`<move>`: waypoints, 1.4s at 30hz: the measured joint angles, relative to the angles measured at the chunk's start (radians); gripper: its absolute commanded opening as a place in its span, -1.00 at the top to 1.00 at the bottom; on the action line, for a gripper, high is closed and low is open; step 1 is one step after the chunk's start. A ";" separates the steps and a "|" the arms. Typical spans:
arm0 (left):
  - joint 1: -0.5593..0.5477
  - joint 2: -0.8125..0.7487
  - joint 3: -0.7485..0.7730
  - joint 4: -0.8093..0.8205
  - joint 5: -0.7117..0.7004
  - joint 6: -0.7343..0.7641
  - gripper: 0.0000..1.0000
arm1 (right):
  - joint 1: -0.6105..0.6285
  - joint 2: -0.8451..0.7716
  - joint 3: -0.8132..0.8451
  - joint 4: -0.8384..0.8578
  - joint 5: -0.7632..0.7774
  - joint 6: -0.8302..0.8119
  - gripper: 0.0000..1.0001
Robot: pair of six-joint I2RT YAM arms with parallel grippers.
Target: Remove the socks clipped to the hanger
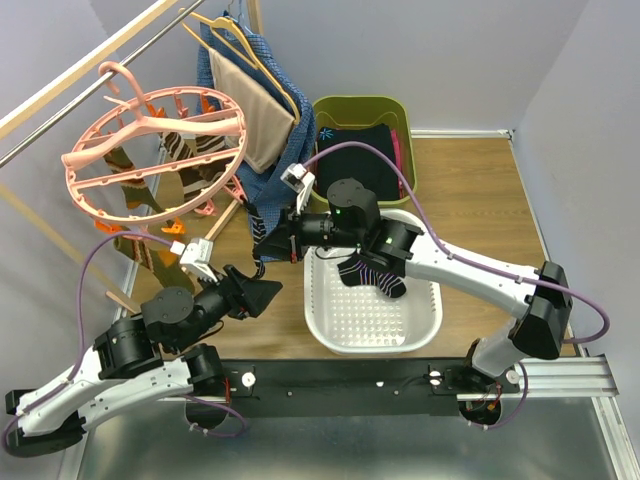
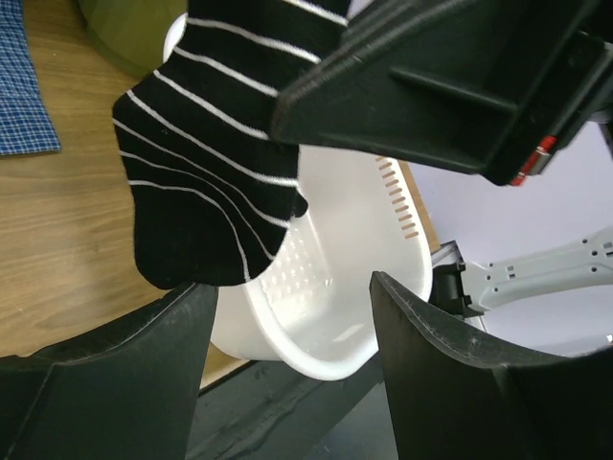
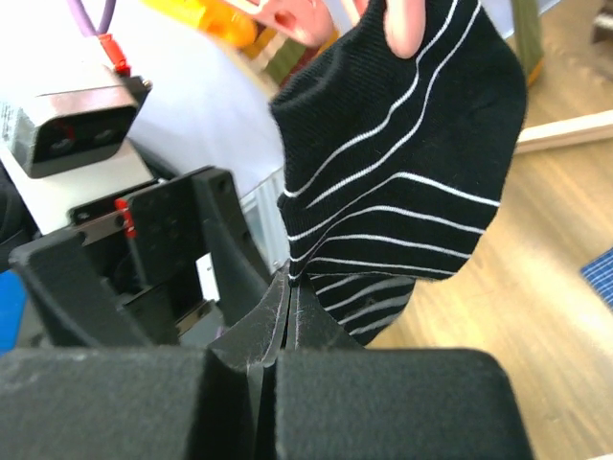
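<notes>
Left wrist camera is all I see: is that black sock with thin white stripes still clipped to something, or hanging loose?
Observer: A pink clip pinches the top of the black white-striped sock, per the right wrist camera.
Operator: Is anything gripping it?
Observer: The right gripper is shut on its lower edge.
Operator: Anything in the white perforated plastic basket?
Observer: From above, another dark striped sock lies in it.
</notes>
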 measured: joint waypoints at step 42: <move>0.000 0.006 0.006 -0.003 -0.047 0.010 1.00 | 0.034 -0.050 -0.029 -0.074 -0.089 0.055 0.58</move>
